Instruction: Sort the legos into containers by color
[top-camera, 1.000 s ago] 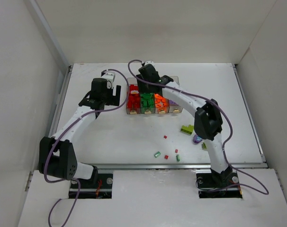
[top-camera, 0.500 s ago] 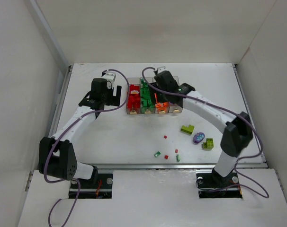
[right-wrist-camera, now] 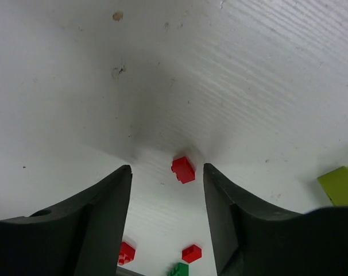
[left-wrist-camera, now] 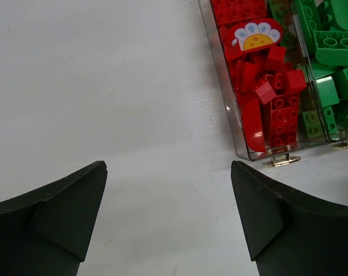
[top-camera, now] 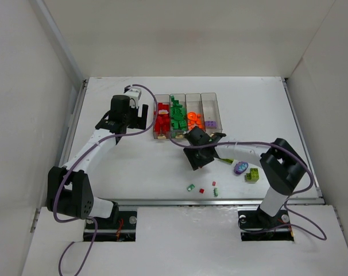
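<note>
Four bins (top-camera: 212, 104) hold red, green, orange, purple legos (top-camera: 162, 122); left pincer (left-wrist-camera: 168, 168) and right pincer (right-wrist-camera: 167, 168) spread.

The left arm (top-camera: 91, 146) is stretched up the left side of the worktop (top-camera: 134, 167), and the left hand (left-wrist-camera: 168, 169) is spread wide with nothing between its fingers. The right arm (top-camera: 248, 150) is bent low toward the middle, elbow to the right. The right hand (right-wrist-camera: 167, 168) is pointed down, jaws parted and empty.
</note>
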### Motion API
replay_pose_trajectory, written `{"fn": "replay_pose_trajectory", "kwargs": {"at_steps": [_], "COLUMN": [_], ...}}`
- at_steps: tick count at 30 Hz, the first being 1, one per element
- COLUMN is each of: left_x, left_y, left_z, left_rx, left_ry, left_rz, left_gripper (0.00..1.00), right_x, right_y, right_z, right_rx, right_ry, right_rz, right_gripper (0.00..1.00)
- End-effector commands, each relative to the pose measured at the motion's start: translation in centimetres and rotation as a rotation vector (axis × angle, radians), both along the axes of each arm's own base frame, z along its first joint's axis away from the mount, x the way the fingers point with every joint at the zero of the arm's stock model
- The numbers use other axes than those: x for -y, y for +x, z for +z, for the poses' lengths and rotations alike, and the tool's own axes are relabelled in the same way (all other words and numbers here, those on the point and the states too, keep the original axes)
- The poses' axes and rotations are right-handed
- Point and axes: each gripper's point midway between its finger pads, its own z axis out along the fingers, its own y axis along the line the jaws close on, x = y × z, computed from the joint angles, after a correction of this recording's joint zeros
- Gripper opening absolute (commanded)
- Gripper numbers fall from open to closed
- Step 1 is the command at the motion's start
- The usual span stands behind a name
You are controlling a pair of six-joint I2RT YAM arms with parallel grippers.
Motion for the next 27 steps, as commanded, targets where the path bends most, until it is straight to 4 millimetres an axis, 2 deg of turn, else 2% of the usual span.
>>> {"fn": "replay_pose_trajectory", "kwargs": {"at_steps": [1,4,5,7,10,13,16,17,18,22,23,27], "left_x": [0.2,0.2,0.2,0.2,-0.2,-0.2,-0.2,-0.2,-0.2,-0.2,-0.2,-0.2], "left_y": [0.2,0.2,0.2,0.2,0.3,0.3,0.3,0.3,0.3,0.3,0.3,0.3], "left_z": [0.8,0.8,0.8,0.8,0.8,0.8,0.8,0.8,0.8,0.8,0.8,0.8], "left_rx": [0.031,0.031,0.031,0.031,0.031,0.031,0.031,0.031,0.031,0.031,0.031,0.031], "left_ry": [-0.019,-0.019,-0.019,-0.019,-0.019,-0.019,-0.019,-0.019,-0.019,-0.019,-0.019,-0.019], "left_rz": [-0.007,-0.007,-0.007,-0.007,0.002,0.002,0.002,0.002,0.002,0.002,0.002,0.002], "left_gripper": [0.87,0.87,0.87,0.87,0.87,0.87,0.87,0.87,0.87,0.87,0.87,0.87], "right_x": [-1.1,-0.6,-0.1,0.0,0.4,0.7,0.8,0.7,0.4,-1.8,-3.4,-8.5], "right_y": [1.4,1.0,0.5,0.4,0.2,0.0,-0.1,0.0,0.3,1.9,3.1,7.9], "right_z": [0.3,-0.6,-1.4,-1.7,-2.3,-2.6,-2.3,-1.9,-1.6,1.2,3.4,8.9], "right_rx": [0.047,0.031,0.014,0.013,0.007,-0.006,-0.004,0.003,0.01,0.061,0.103,0.247], "right_ry": [0.05,0.033,0.015,0.013,-0.007,-0.022,-0.019,-0.012,-0.004,0.077,0.138,0.298], "right_rz": [-0.017,-0.017,-0.017,-0.017,-0.02,-0.02,-0.02,-0.02,-0.02,-0.013,-0.007,-0.013], "right_gripper": [0.57,0.49,0.49,0.42,0.4,0.33,0.12,0.0,0.0,0.0,0.0,0.0]}}
